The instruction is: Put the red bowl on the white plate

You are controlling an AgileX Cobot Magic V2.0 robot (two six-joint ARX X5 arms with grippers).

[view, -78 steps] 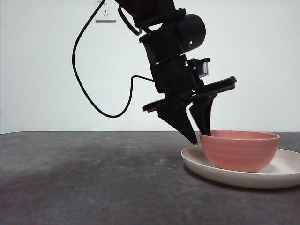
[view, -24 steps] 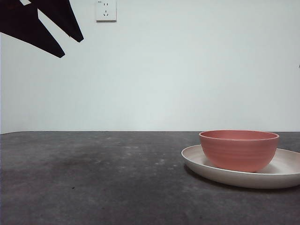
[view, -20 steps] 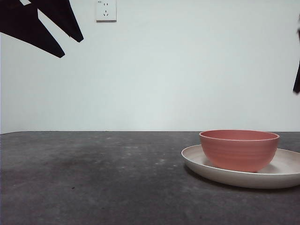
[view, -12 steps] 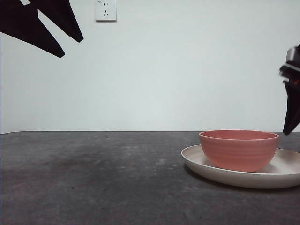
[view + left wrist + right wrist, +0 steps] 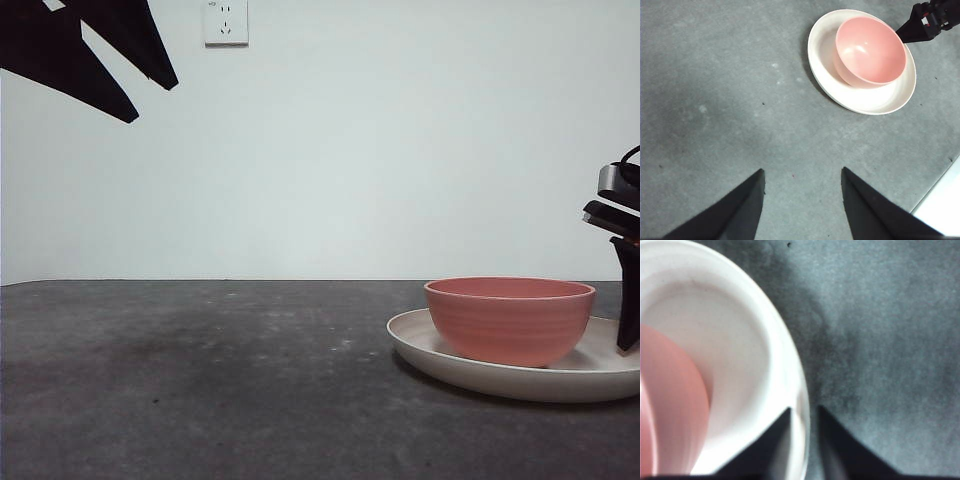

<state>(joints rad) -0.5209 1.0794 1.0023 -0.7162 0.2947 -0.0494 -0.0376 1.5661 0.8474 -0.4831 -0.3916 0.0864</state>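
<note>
The red bowl [image 5: 510, 320] already sits inside the white plate [image 5: 450, 362] in the front view, so placement looks done. The left wrist view shows the left gripper [image 5: 801, 181] spread wide and empty, well apart from the plate. In the right wrist view the right gripper [image 5: 804, 416] straddles the plate's rim with narrowly parted jaws, not yet visibly clamped.

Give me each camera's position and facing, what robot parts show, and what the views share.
Front view: low at table height, looking level across the table at the red bowl on the white plate; left gripper shows top left, right gripper at the right edge.
Left wrist view: high above, looking down at bowl and plate; own jaws open, right gripper visible.
Right wrist view: close above the plate rim; own jaws narrowly apart astride it.
Shared: all three show bowl and plate.
</note>
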